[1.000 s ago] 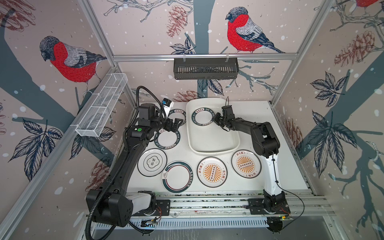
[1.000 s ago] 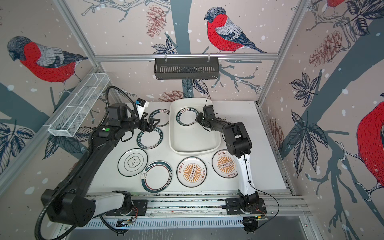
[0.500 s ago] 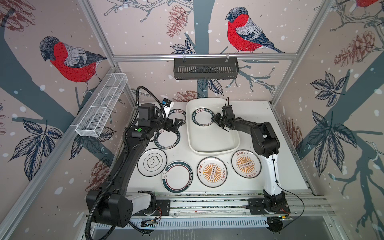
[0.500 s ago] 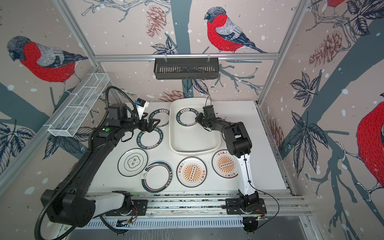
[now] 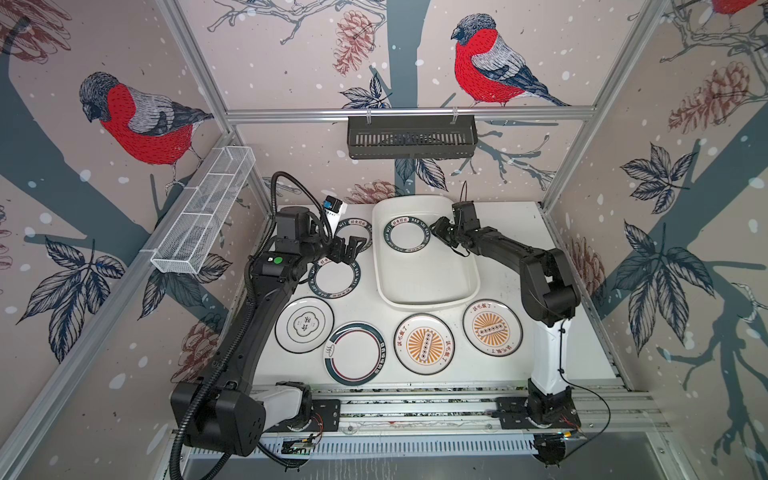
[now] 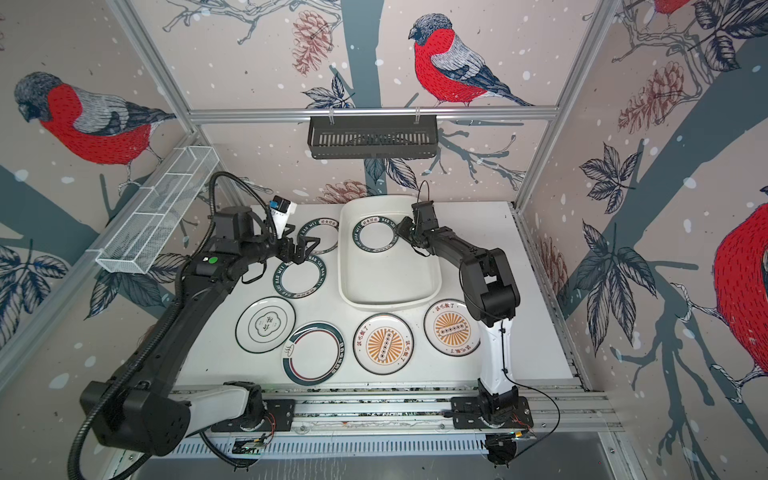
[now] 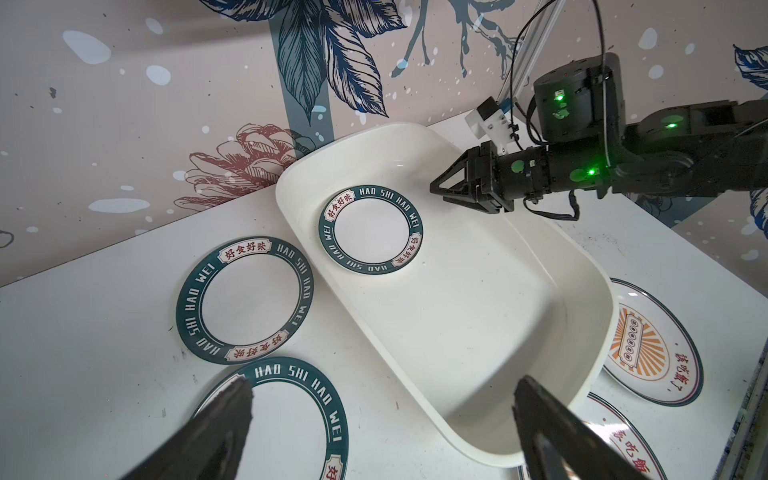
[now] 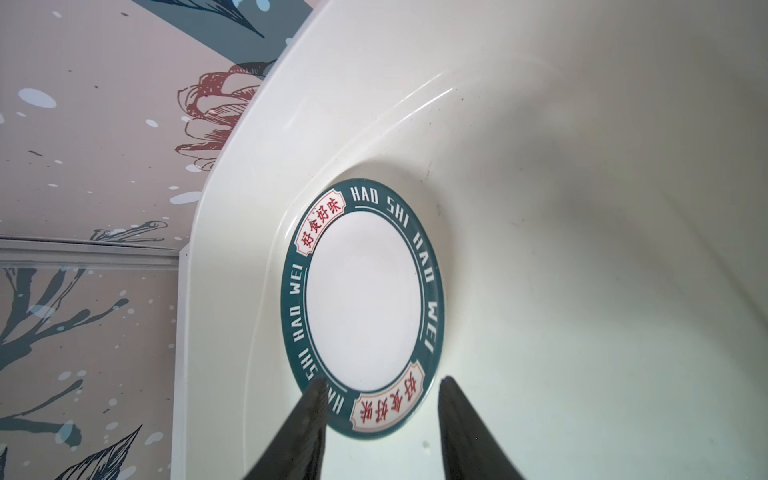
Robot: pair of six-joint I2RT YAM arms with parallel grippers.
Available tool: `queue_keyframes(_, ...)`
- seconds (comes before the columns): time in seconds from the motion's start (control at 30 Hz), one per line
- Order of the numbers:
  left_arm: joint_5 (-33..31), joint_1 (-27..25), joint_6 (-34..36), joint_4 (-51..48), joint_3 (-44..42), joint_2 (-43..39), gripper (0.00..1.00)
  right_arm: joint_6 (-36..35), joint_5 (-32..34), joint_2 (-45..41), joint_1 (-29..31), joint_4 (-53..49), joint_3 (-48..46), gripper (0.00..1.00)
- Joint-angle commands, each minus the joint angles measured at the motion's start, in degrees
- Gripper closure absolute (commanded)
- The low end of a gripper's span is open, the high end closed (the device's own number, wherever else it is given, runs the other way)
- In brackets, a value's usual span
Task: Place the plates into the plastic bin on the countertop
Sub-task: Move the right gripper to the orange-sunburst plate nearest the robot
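Observation:
The white plastic bin [image 5: 428, 305] [image 6: 390, 286] stands at the back middle of the countertop [image 5: 582, 357]. One teal-rimmed plate [image 5: 406, 234] [image 8: 361, 299] lies flat in its far left corner. My right gripper [image 5: 436, 230] [image 8: 382, 380] hovers open at that plate's right edge, holding nothing. Left of the bin, my left gripper [image 5: 351, 249] [image 7: 382, 382] is wide open above two teal-rimmed plates [image 5: 355, 226] [image 5: 336, 278]. Along the front lie a quatrefoil plate [image 5: 304, 326], a teal-lined plate [image 5: 354, 353] and two orange sunburst plates [image 5: 424, 344] [image 5: 491, 328].
A black slotted basket [image 5: 411, 137] hangs on the back rail. A white wire-mesh tray [image 5: 203, 220] is fixed along the left wall. Aluminium rails [image 5: 415, 405] with both arm bases run along the front edge.
My right gripper's jaws have spread apart and let go of the teal-rimmed plate, which now rests in the bin. The left arm has not moved.

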Motion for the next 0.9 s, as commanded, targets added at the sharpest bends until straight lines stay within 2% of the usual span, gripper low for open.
queue_keyframes(0.0,1.5,0.0,0.7,-0.2,0.9,-0.1,0.03,-1.9,-0.7,-5.2,0.1,0.0,-3.3,0.55)
queue_keyframes(0.17,0.2,0.0,2.4,-0.7,0.5,-0.4,0.03,-2.7,-1.1,-17.4,0.3,-0.3,-12.7,0.55)
queue_keyframes(0.37,1.5,0.0,3.3,-0.8,-0.2,-0.2,0.03,-2.7,0.9,-37.0,-1.9,-3.1,-29.2,0.55)
queue_keyframes(0.63,4.1,-0.1,2.7,-0.9,0.8,1.3,0.03,2.3,6.7,-62.5,-8.6,-13.0,-47.9,0.51)
queue_keyframes(0.87,5.9,-0.4,1.4,0.4,-0.3,1.1,0.03,8.7,9.7,-77.4,-14.5,-23.2,-58.4,0.51)
